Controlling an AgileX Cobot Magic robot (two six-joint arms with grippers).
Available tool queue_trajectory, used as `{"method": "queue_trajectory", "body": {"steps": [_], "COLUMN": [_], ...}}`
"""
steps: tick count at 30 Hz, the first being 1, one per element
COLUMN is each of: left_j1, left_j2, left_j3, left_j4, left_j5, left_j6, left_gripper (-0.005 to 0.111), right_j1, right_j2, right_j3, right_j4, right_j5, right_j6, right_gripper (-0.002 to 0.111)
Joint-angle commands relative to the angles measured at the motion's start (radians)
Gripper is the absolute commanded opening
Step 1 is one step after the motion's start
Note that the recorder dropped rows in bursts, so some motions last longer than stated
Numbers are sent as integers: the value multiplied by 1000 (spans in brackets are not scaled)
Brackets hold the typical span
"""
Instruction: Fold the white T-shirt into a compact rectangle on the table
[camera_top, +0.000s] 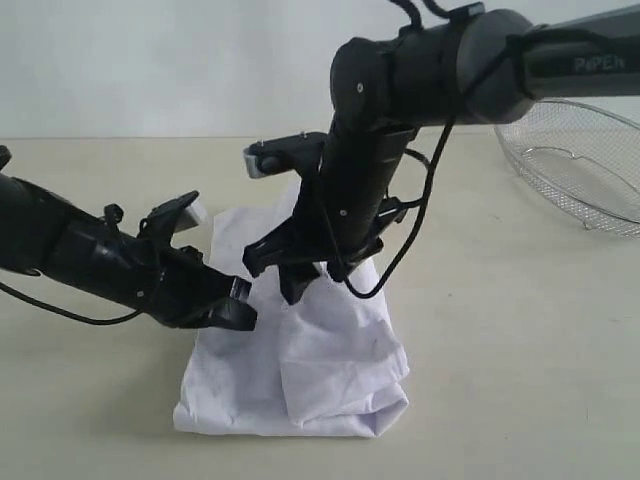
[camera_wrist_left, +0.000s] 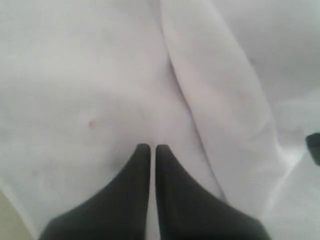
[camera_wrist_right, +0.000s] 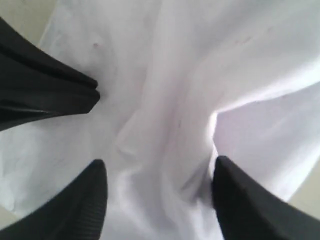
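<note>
On the tabletop (camera_top: 520, 330), the white T-shirt (camera_top: 300, 380) lay half folded. Left jaws were closed, holding nothing. Right jaws stood wide over a bump, probably needing to pinch it next.

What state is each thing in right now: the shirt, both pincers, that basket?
White cotton T-shirt: partly folded, rumpled, lying on the beige table.
Left black pincer: shut, tips over the shirt.
Right black pincer: open, straddling a raised fold of shirt.
Silver wire-mesh basket: resting on the table, nothing seen inside.
</note>
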Motion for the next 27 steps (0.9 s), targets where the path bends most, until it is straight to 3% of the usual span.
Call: {"method": "queue_trajectory", "body": {"steps": [1, 6, 8, 11, 12, 19, 27], "left_j1": [-4, -4, -4, -7, -14, -68, -68], "left_j2": [-60, -106, -120, -139, -146, -200, -210], "left_j3": [-1, -1, -1, -3, -3, -4, -4], "left_j4": [25, 33, 33, 42, 45, 121, 161], "left_j5": [-7, -5, 12, 57, 62, 53, 38], "left_j6": [4, -3, -14, -14, -14, -52, -100], "left_gripper": [4, 4, 4, 4, 4, 4, 4], "right_j1": [-3, -5, -5, -17, -30, -155, -185], "right_j2": [-116, -215, -242, -251, -251, -251, -251], "right_j3": [-5, -5, -5, -5, -5, 162, 436], "right_j4": [-74, -343, -477, -568, -567, -521, -185], "right_j5": [46, 112, 201, 315, 315, 286, -61], "right_j6": [11, 138, 176, 194, 192, 176, 44], "right_gripper": [40, 39, 34, 5, 0, 0, 0]}}
